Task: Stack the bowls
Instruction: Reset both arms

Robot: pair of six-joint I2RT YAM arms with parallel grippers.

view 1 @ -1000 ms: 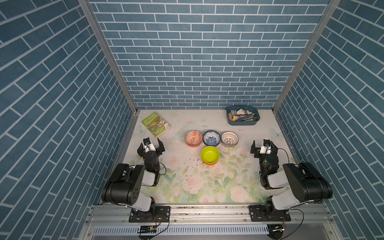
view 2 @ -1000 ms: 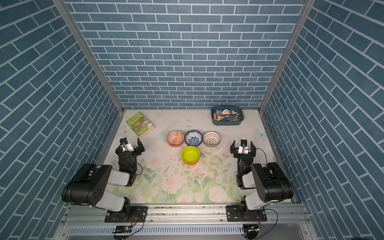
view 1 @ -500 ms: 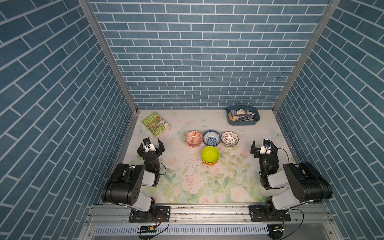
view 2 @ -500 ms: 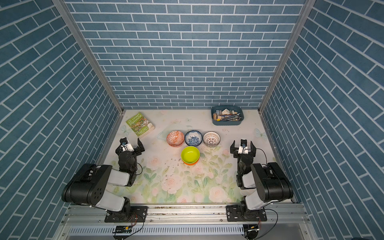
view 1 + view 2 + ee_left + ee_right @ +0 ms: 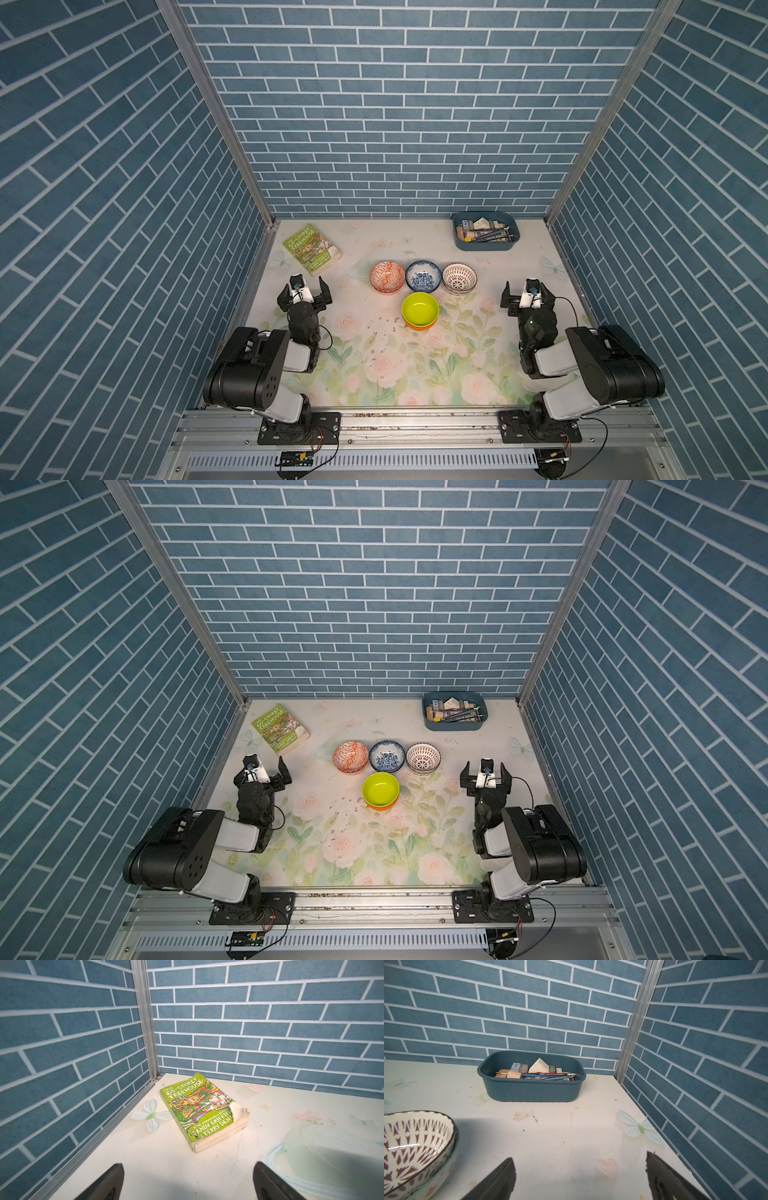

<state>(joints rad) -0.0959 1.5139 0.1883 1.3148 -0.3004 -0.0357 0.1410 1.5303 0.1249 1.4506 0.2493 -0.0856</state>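
The floral surface (image 5: pixel 374 374) carries everything, and both arms sit folded back at its near corners, which I judge to be a parked pose that leaves the middle free. The left pincer (image 5: pixel 304 291) and the right pincer (image 5: pixel 527 291) are both released, spread wide with nothing between them. The right one faces the blue tray (image 5: pixel 485 246) of pencils and blocks in the far corner, and the left one faces the green paperback (image 5: pixel 312 249). Both lie well apart from the work.

The bowls cluster mid-surface between the arms, likely within reach of either. The orange-white patterned bowl (image 5: pixel 387 276), blue-white floral bowl (image 5: pixel 423 276) and brown-lattice white bowl (image 5: pixel 459 278) form a close row. Just in front, the glossy lime-green bowl (image 5: pixel 420 308) nests in the plain orange bowl (image 5: pixel 419 327). In the right wrist view the lattice bowl sits inside a green-rimmed bowl (image 5: pixel 446 1167), so pairs seem formed rather than one stack
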